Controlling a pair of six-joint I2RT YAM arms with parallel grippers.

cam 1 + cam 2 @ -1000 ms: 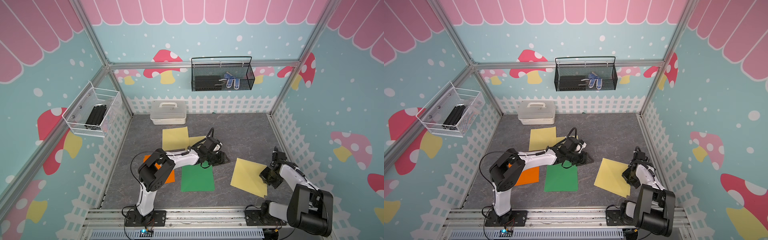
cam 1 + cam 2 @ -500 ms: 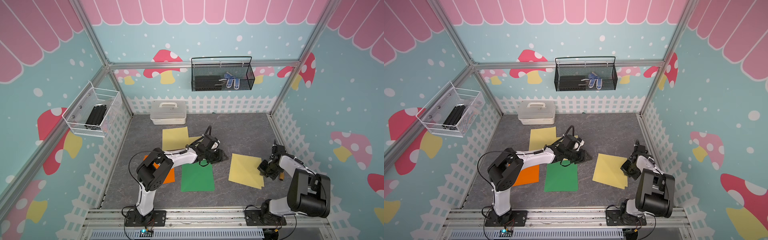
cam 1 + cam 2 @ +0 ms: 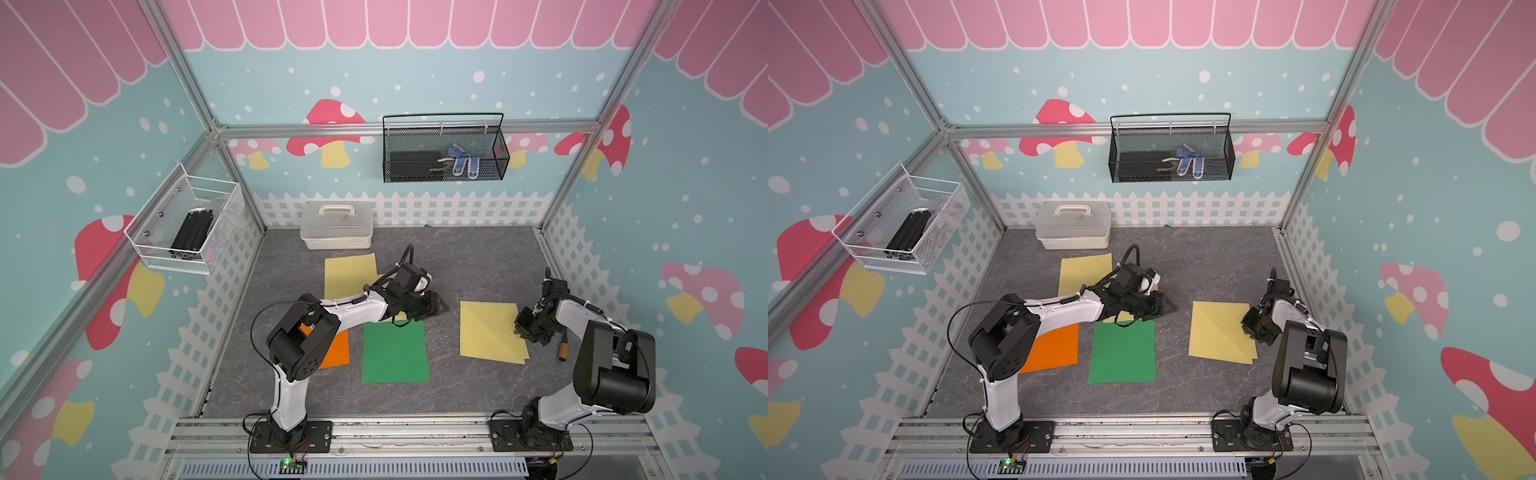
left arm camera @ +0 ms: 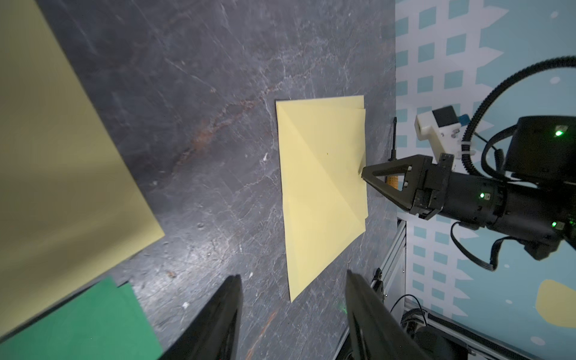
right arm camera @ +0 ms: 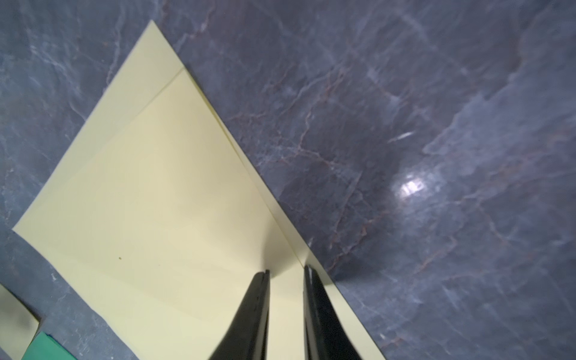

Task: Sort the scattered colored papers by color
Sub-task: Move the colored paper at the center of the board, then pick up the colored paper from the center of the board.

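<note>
Two pale yellow papers (image 3: 490,332) (image 3: 1221,332) lie stacked at the right, nearly square to each other. My right gripper (image 3: 521,328) (image 5: 286,269) is low over their right edge, open by a narrow gap, with the paper flat beneath the fingertips (image 5: 265,280). A green paper (image 3: 395,353) lies in the middle and an orange paper (image 3: 338,353) lies partly under my left arm. Another yellow paper (image 3: 349,274) lies farther back. My left gripper (image 3: 436,307) (image 4: 293,274) hovers open and empty over bare floor between the green paper and the yellow stack.
A white lidded box (image 3: 336,224) stands at the back wall. A black wire basket (image 3: 444,149) hangs on that wall and a white one (image 3: 187,224) on the left wall. A small orange-handled screwdriver (image 3: 563,353) lies beside my right arm. White fence walls close the floor.
My right gripper moved the tilted yellow stack back and left, turning it straight, then parted its jaws. The left gripper shifted slightly back and stayed open.
</note>
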